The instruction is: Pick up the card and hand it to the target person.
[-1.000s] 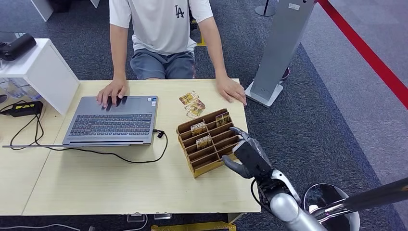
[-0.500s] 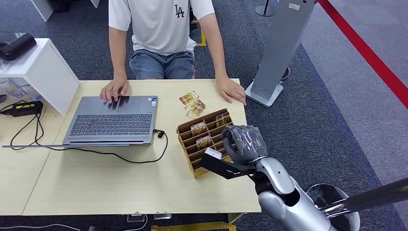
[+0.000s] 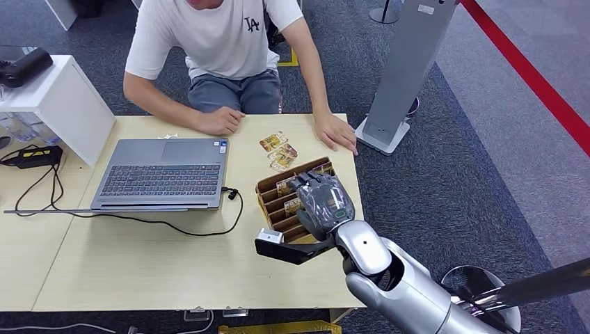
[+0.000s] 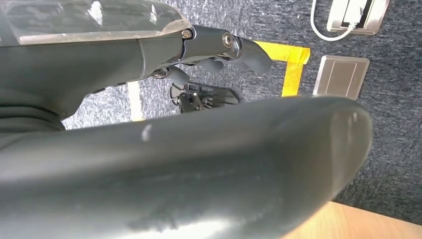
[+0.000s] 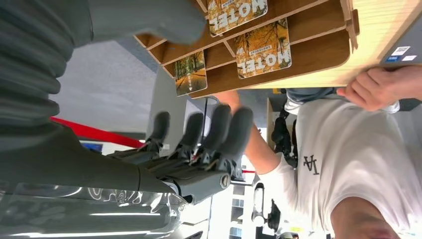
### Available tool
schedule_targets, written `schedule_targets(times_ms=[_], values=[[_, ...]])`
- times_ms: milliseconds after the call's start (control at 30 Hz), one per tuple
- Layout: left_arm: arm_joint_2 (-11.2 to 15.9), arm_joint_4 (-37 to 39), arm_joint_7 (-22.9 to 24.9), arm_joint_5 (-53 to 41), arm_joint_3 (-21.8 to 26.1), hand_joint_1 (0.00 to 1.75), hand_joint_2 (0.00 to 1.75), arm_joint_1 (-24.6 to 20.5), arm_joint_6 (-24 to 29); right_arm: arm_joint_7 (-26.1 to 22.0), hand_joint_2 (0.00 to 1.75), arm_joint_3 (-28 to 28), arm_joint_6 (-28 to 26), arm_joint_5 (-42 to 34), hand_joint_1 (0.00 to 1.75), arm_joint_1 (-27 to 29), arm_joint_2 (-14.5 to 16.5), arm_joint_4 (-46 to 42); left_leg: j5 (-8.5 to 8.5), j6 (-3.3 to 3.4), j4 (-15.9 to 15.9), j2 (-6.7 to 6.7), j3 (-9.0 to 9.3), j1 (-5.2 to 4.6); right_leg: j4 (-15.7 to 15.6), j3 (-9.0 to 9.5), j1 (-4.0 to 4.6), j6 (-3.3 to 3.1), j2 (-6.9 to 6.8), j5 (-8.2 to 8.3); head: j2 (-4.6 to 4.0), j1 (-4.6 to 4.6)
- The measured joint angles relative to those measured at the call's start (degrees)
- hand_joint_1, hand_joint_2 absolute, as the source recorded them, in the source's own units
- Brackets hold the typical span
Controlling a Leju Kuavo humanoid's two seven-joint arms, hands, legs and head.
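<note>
- My right hand [image 3: 321, 202] hovered over the wooden card rack [image 3: 268, 188], fingers [image 5: 219, 124] spread, holding nothing.
- The card [image 5: 263, 49] stood upright in a slot just beyond my fingertips, long edge along the slot.
- Left hand [image 4: 219, 47] hung low, far off; grip unclear.

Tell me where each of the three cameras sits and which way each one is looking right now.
Head view: high on the body, looking down at the table, rack, laptop, person; right hand over the rack.
Left wrist view: behind the left hand, facing carpet and a table corner.
Right wrist view: behind the right hand, facing the rack, cards, person.
Shared: head and right wrist views both show rack, person, right hand.
</note>
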Motion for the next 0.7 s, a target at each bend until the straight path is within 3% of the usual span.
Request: schedule_targets(times_ms=[700], values=[[0.0, 0.01, -0.18, -0.56, -0.03, 0.0, 0.0, 0.04, -0.31, 1.71, 1.75, 2.71, -0.6, -1.81, 0.68, -1.69, 0.32, 8.92, 0.0, 0.0, 0.0, 0.0, 0.0, 0.0, 0.0, -0.01, 0.0, 0.0, 0.0, 0.0, 0.0, -0.03]])
